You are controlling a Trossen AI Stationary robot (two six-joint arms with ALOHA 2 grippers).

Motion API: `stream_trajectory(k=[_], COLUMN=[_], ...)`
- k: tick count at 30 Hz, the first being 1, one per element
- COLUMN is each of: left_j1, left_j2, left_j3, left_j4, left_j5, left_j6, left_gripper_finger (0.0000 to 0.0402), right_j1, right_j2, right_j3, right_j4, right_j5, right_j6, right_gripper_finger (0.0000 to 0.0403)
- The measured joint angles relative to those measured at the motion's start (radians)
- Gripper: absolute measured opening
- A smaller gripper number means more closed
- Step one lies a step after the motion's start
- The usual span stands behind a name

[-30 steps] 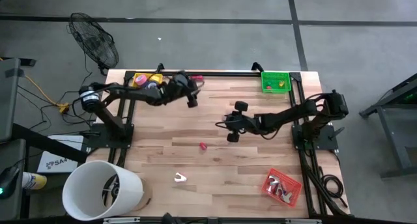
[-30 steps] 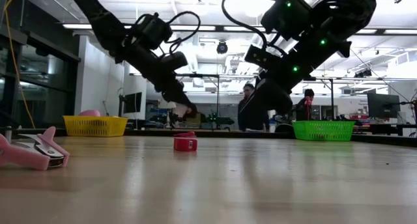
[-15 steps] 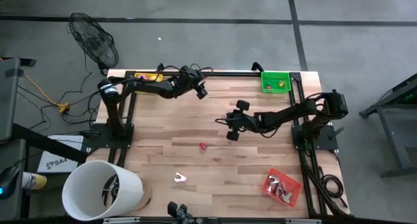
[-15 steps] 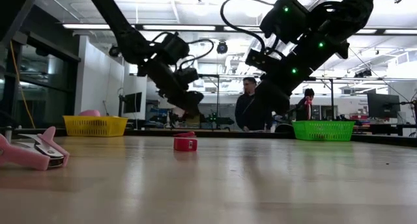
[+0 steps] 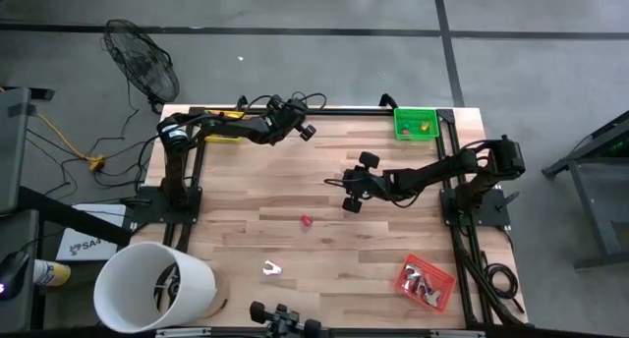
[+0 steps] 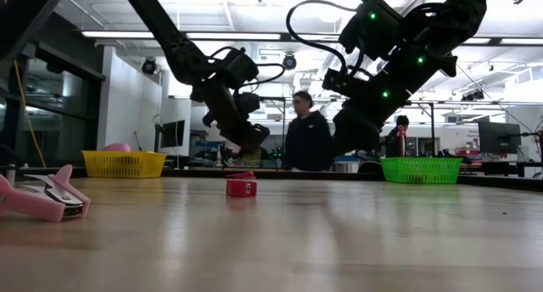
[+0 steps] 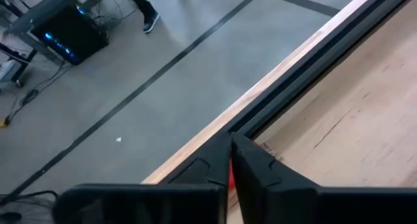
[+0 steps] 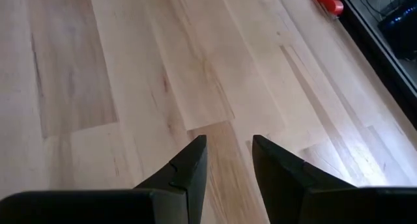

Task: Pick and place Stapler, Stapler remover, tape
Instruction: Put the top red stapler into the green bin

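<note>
Wooden table (image 5: pixel 393 240), red tape (image 5: pixel 306 220) lying on it. Left gripper (image 7: pixel 229 165) well away from the tape, jaws squeezed shut. Right gripper (image 8: pixel 228 159) near the tape, jaws a little apart, empty. Might knock the tape away if lowered off-centre.

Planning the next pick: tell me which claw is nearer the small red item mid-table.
Right. The right claw hangs just beside the small red item, toward the table's right. The left claw is far off at the table's back edge.
</note>
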Motion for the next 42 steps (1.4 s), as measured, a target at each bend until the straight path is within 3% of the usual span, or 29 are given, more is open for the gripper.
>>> stream_trajectory(k=[5,11,20,26,29,42], left_j1=[0.020,0.085,0.152,0.168,0.181,0.176], left_j2=[0.000,0.000,0.000,0.005,0.034,0.093], left_j3=[0.000,0.000,0.000,0.001,0.002,0.040], left_j4=[-0.019,-0.022,-0.075,-0.116,-0.112,-0.037], left_j5=[0.013,0.138,0.243,0.238,0.285,0.311], left_j6=[-0.063,-0.169,-0.261,-0.265,-0.276,-0.263], left_gripper_finger=[0.0006,0.0002,0.0001,0.0000,0.0000,0.0000], right_j1=[0.000,0.002,0.002,0.002,0.002,0.003], right_j2=[0.000,0.000,0.000,0.000,0.000,0.000], right_j3=[0.000,0.000,0.000,0.000,0.000,0.000], right_j4=[0.000,-0.002,-0.002,-0.002,-0.001,-0.013], right_j5=[-0.003,-0.006,-0.011,-0.011,-0.013,-0.033], right_j6=[0.008,0.029,0.033,0.033,0.033,0.028], right_gripper_finger=[0.0114,0.0114,0.0114,0.0114,0.0114,0.0114])
